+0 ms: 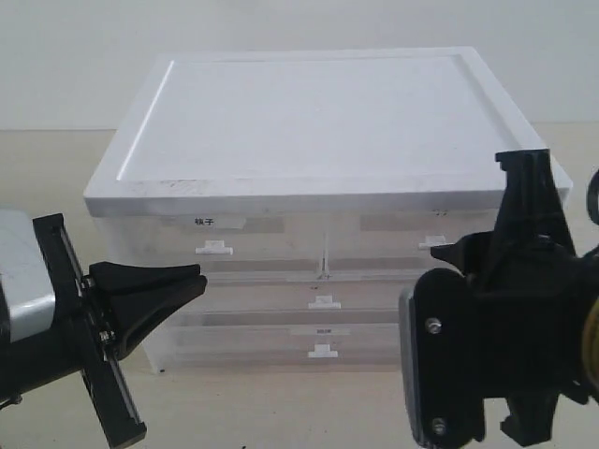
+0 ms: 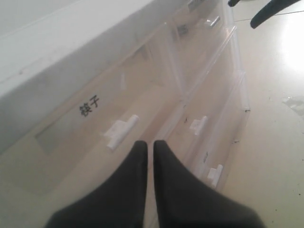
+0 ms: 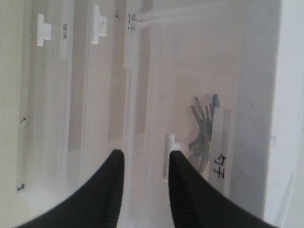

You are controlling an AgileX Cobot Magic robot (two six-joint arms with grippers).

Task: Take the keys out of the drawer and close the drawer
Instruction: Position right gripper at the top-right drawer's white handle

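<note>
Soft even light all over, pale washed-out colours, bright white glare on the shiny beige table top (image 2: 292, 47) in the left wrist view, black left gripper (image 2: 149, 143) and black right gripper (image 3: 145, 154) blurry up close, see-through white plastic drawer box (image 1: 299, 112) hazy

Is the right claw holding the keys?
No, the right claw is open and empty, and the keys lie inside the drawer behind its see-through front.

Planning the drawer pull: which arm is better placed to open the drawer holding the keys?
Right. The right gripper, open, sits at the tab handle of the drawer showing the keys; the left gripper, shut, faces the boldly labelled drawer.
</note>
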